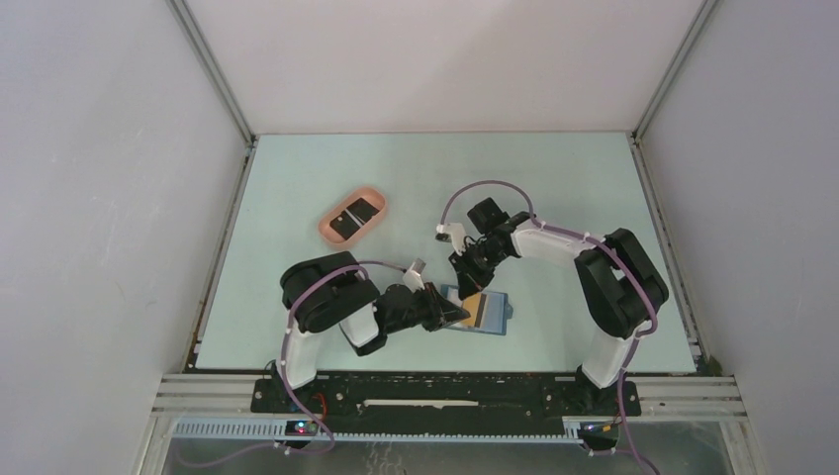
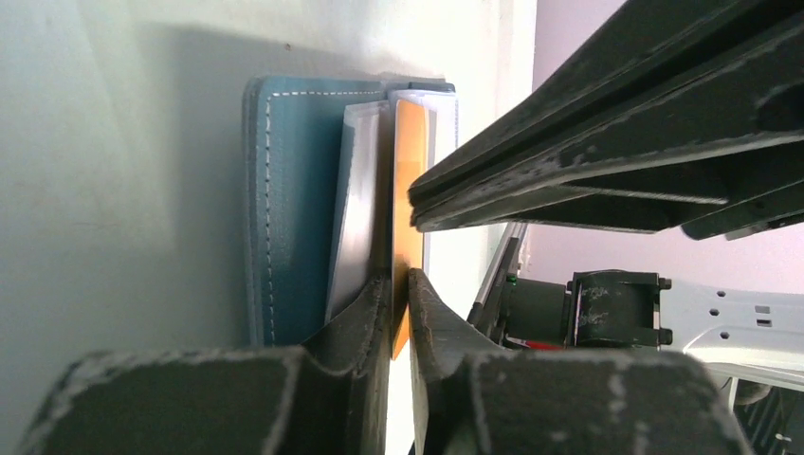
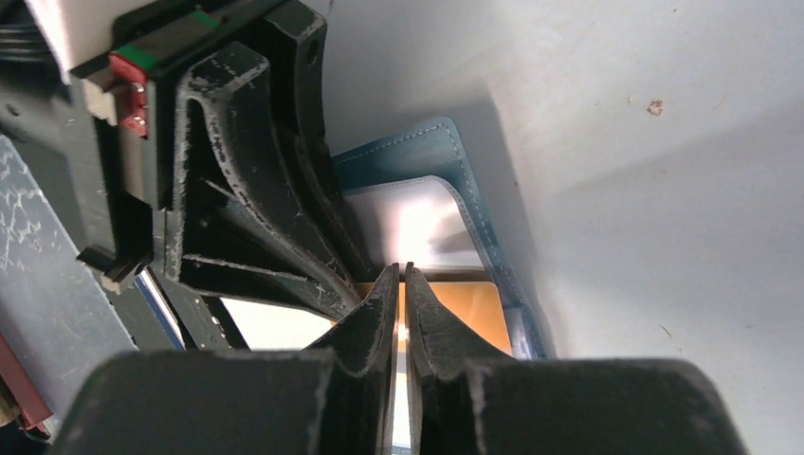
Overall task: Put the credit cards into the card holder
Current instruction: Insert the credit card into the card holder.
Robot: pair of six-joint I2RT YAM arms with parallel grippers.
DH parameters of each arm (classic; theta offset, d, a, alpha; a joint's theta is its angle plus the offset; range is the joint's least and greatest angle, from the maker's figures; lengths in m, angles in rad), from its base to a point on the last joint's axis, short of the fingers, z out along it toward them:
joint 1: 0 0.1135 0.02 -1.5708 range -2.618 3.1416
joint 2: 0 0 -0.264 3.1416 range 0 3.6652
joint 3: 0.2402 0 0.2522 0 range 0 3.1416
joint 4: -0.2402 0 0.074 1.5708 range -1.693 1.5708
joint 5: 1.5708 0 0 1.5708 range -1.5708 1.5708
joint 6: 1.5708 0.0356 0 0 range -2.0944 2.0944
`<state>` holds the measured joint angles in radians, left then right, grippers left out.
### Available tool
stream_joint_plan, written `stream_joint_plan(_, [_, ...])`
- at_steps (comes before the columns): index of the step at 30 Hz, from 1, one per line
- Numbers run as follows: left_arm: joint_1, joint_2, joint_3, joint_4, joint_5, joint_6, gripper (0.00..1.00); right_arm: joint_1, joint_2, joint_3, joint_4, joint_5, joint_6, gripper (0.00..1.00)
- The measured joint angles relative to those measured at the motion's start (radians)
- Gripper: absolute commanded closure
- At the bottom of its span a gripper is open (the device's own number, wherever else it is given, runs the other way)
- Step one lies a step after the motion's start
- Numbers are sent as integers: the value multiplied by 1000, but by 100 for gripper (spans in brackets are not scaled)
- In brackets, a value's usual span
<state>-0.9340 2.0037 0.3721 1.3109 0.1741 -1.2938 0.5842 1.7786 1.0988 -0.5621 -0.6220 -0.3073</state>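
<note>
The blue card holder [image 1: 497, 317] lies open on the table between the two arms; in the left wrist view its stitched cover [image 2: 294, 209] fills the middle. An orange credit card [image 1: 474, 304] stands at its pockets, edge-on in the left wrist view [image 2: 410, 161]. My left gripper [image 2: 399, 277] is shut on this card's near edge. My right gripper [image 3: 402, 268] comes from the far side, jaws shut to a thin slit, tips at the orange card [image 3: 474, 308] and pocket edge. I see nothing held between them. Two black credit cards [image 1: 354, 216] lie in the pink tray.
The pink oval tray [image 1: 325, 226] sits at the back left of the mat. The two grippers nearly touch over the card holder; the right gripper's fingers [image 2: 588, 142] cross the left wrist view. Grey walls enclose the table on three sides.
</note>
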Motion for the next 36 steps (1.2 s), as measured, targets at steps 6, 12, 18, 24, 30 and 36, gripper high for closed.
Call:
stream_joint_plan(6, [0, 5, 0, 8, 0, -1, 83, 39, 19, 0, -2, 56, 15, 88])
stream_joint_plan(12, [0, 6, 0, 10, 0, -1, 81, 66, 20, 9, -3, 101, 18, 88])
stream_joint_plan(18, [0, 6, -1, 16, 1, -9, 71, 87, 28, 42, -33, 145, -11, 88])
stream_joint_plan(24, [-2, 6, -11, 39, 1, -14, 67, 95, 34, 65, -71, 165, -55, 88])
stream_joint_plan(30, [-2, 6, -13, 45, 1, -16, 65, 95, 48, 69, -93, 178, -76, 88])
stream_joint_plan(36, [-2, 6, -13, 47, 1, -16, 65, 98, 60, 73, -95, 175, -76, 87])
